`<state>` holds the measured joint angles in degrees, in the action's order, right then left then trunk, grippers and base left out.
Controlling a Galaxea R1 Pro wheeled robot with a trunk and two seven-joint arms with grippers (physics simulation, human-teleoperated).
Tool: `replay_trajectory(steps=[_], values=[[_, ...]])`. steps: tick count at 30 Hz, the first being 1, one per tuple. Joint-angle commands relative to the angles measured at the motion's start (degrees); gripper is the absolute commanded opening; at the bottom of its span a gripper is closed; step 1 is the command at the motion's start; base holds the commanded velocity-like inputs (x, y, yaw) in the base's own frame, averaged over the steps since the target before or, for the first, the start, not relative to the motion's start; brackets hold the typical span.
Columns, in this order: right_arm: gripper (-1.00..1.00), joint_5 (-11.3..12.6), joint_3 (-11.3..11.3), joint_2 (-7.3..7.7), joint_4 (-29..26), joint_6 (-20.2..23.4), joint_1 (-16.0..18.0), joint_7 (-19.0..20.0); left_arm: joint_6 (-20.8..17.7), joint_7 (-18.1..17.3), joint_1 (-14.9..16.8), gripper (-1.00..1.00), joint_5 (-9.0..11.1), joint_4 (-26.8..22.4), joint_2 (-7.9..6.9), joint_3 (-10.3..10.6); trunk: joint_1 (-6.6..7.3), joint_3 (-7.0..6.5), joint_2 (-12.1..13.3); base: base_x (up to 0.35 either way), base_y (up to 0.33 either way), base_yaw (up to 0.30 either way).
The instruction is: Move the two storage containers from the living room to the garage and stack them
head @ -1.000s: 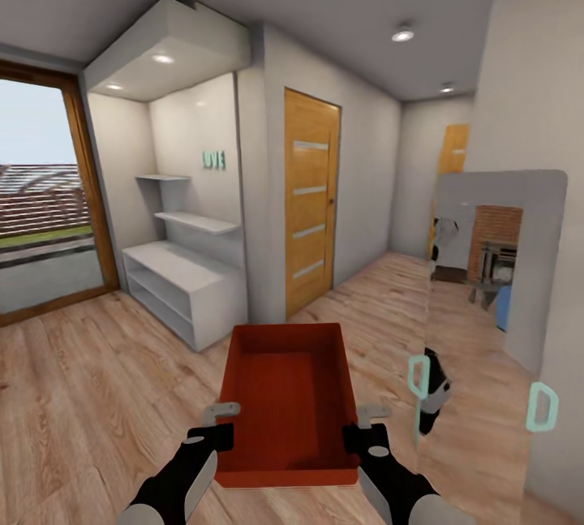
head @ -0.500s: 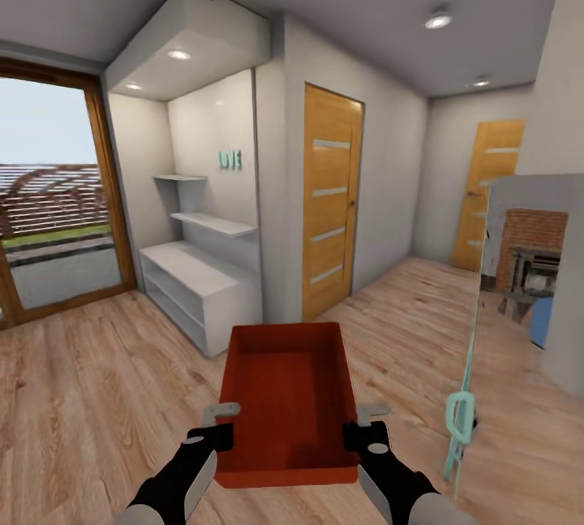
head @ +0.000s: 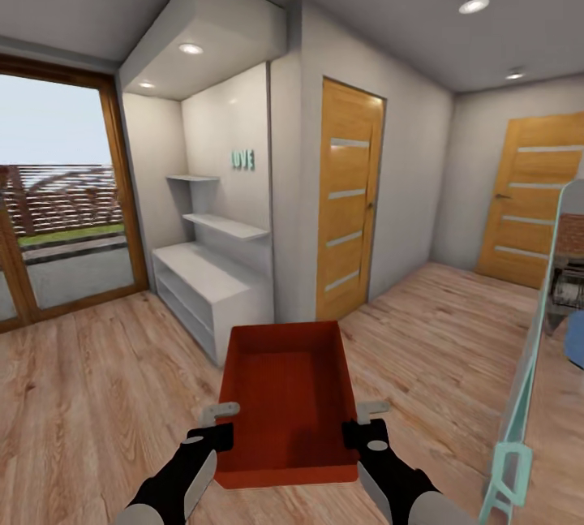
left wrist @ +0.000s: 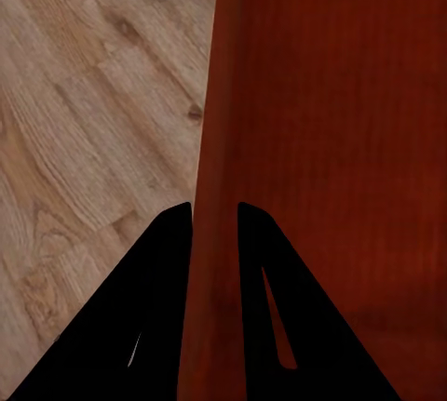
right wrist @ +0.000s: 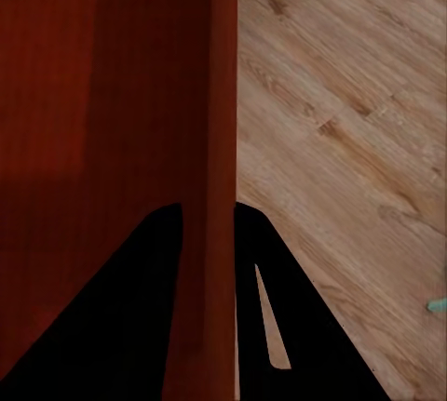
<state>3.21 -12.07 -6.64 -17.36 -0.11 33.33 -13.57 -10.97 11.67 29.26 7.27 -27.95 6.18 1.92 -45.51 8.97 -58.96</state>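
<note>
An orange-red open-topped storage container [head: 289, 399] hangs level in front of me, above the light wood plank floor, empty inside. My left gripper [head: 221, 436] is shut on its left wall near the front corner. My right gripper [head: 358, 434] is shut on the right wall opposite. In the left wrist view the two black fingers [left wrist: 172, 261] pinch the container wall [left wrist: 212, 187] between them. The right wrist view has the same grip, fingers [right wrist: 163, 261] on either side of the container wall [right wrist: 219, 140].
A white low shelf unit [head: 209, 291] stands ahead to the left in an alcove, beside a large glass door [head: 61, 208]. Two orange wooden doors [head: 349, 196] [head: 531, 200] line the hallway ahead. A mirrored panel edge [head: 527, 383] stands close at the right. Open plank floor [head: 438, 330] leads ahead.
The whole view has swung to the left: the alcove and doors have shifted rightward and the far door has come fully into sight. The container and both grippers keep their places relative to me.
</note>
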Motion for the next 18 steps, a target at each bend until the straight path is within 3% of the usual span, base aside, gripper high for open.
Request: replay_trajectory(steps=[1, 14, 18], values=[[-1.0, 2.0, 1.6, -0.04, -0.2, -4.7, 0.1, 0.1, -0.3, -0.2, 0.0, -1.0, 1.6, -0.1, 0.06, -0.9, -0.04, 0.08, -0.1, 0.322, 0.0, 0.0], [-1.0, 2.0, 1.5, -0.06, -0.1, -4.7, 0.1, 0.1, -0.3, -0.2, 0.0, -1.0, 1.5, -0.1, 0.06, -0.9, -0.04, 0.08, -0.1, 0.322, 0.0, -0.002], [-1.0, 2.0, 1.5, -0.18, -0.1, -4.7, 0.1, 0.1, -0.3, -0.2, 0.0, -1.0, 1.6, -0.1, 0.06, -0.9, -0.04, 0.08, -0.1, 0.322, 0.0, -0.15]])
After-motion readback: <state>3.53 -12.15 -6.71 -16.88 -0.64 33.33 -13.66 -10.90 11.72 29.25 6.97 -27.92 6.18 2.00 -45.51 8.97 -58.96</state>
